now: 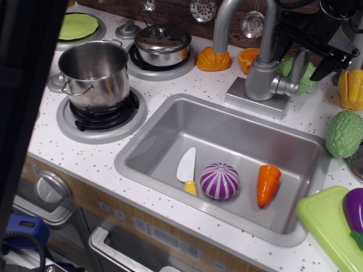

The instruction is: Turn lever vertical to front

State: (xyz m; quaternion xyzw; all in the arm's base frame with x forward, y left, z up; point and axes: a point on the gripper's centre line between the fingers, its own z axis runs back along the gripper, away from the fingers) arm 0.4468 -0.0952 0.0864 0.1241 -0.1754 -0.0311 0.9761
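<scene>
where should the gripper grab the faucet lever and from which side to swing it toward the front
Grip the lever on its upper free end, away from the stubby peg joining it to the faucet body. It stands about upright to the right of the body, so coming from above with one finger on each flat side looks best. The gripper hangs just above it; its jaws are wide open.

No legible txt, labels, nos. or signs anywhere.
</scene>
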